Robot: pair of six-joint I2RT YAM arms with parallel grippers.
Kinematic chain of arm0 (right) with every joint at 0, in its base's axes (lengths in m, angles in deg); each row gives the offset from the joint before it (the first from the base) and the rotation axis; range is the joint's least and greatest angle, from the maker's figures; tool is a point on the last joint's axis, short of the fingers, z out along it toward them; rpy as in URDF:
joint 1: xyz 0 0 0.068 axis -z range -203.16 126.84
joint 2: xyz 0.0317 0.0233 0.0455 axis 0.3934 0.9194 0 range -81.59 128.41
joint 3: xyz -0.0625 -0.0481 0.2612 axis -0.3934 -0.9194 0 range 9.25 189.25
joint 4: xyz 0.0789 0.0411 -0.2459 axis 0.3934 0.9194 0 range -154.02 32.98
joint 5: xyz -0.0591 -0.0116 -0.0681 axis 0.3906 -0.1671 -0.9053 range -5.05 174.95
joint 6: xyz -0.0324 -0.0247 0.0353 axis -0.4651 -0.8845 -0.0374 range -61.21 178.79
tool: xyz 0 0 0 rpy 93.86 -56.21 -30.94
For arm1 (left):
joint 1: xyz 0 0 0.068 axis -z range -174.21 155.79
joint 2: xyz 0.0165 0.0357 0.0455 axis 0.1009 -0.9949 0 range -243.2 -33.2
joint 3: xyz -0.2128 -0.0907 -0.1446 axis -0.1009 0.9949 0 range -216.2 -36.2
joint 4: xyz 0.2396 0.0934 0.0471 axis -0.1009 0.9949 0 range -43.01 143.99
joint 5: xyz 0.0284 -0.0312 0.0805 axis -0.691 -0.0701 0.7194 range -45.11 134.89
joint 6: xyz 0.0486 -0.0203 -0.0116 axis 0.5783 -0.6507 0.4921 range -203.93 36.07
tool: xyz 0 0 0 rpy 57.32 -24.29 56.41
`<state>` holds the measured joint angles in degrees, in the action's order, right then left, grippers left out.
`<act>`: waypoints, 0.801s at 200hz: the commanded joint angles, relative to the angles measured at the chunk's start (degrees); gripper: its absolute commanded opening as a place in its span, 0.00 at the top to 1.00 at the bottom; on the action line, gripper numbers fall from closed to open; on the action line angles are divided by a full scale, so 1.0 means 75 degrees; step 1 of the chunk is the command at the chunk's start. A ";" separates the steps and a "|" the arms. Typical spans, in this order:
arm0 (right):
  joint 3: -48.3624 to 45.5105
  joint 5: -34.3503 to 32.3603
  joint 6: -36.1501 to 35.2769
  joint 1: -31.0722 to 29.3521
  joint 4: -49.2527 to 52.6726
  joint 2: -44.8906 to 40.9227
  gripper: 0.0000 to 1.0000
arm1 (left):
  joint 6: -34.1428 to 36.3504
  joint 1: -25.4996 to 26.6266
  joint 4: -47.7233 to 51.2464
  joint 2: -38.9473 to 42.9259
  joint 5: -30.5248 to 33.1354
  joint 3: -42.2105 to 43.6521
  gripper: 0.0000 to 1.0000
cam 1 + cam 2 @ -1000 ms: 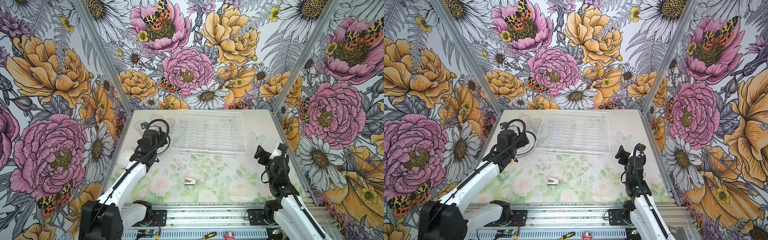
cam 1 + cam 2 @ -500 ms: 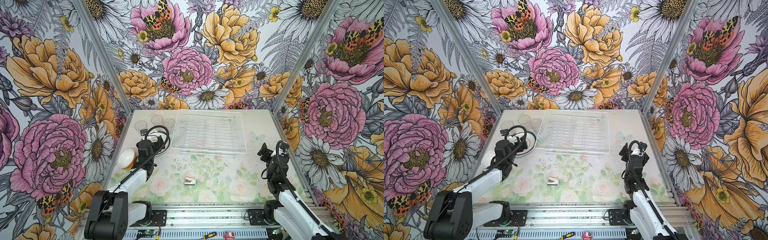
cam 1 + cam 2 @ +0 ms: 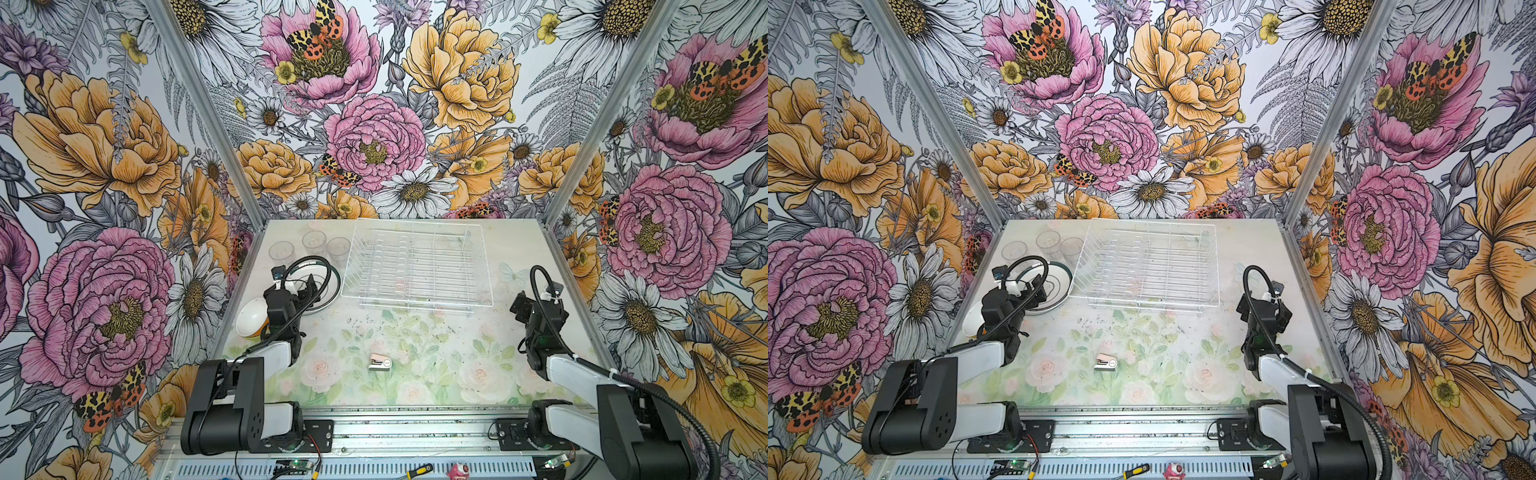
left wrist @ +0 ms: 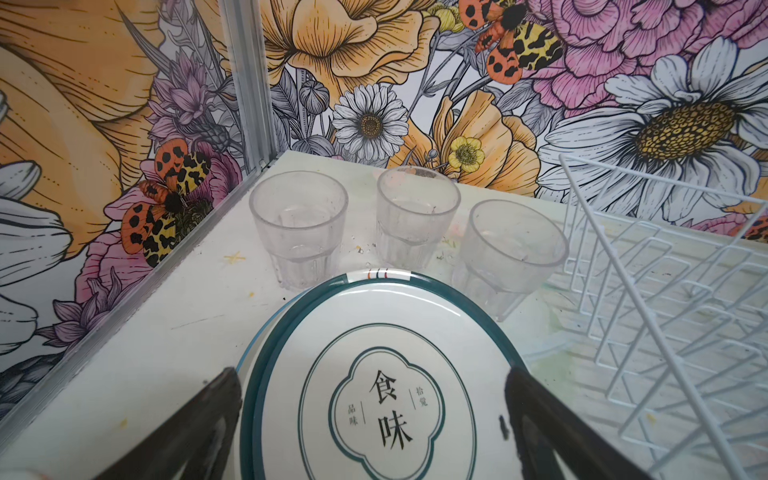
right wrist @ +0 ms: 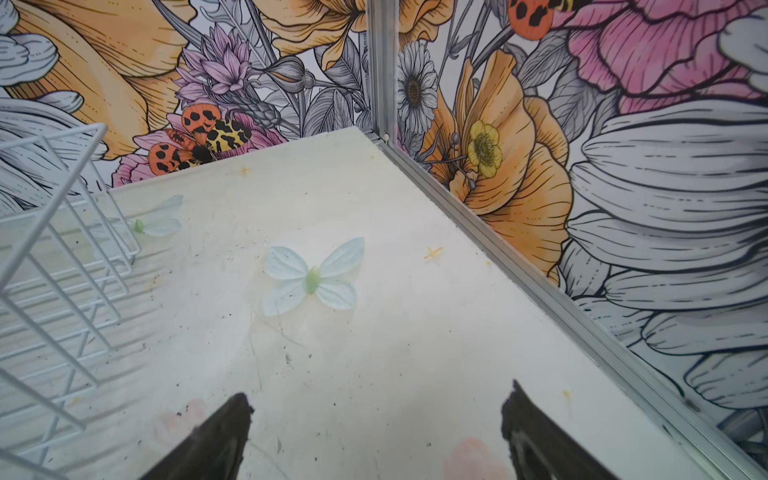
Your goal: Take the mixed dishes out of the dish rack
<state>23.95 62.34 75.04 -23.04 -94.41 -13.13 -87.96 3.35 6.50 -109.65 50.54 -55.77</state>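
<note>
left gripper and right gripper draw back, both gaping and empty, the dish rack bare: unloading probably finished.

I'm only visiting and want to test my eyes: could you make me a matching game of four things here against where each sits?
Things:
1. white wire dish rack
2. three clear plastic tumblers
3. stacked round teal-rimmed white plates
4. small pink-and-white stapler-like object

Places:
A. alone, front middle of the table
B. upright in the far left corner
C. flat, just left of the rack
D. empty, back middle

Pairs: 1-D, 2-B, 3-C, 4-A
</note>
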 commanded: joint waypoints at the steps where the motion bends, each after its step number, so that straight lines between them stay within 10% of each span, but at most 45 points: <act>1: 0.0501 0.0248 -0.0275 0.0073 -0.0671 0.0346 0.05 | 0.0187 -0.0039 -0.0817 -0.0126 -0.0284 0.0026 0.01; 160: 0.0672 0.1467 -0.1162 0.0187 -0.3076 0.2516 0.04 | 0.0281 -0.0005 -0.2284 -0.1643 -0.0243 -0.0002 0.01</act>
<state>29.56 69.84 68.27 -21.30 -112.88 4.14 -86.69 3.35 -8.98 -121.84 49.91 -55.22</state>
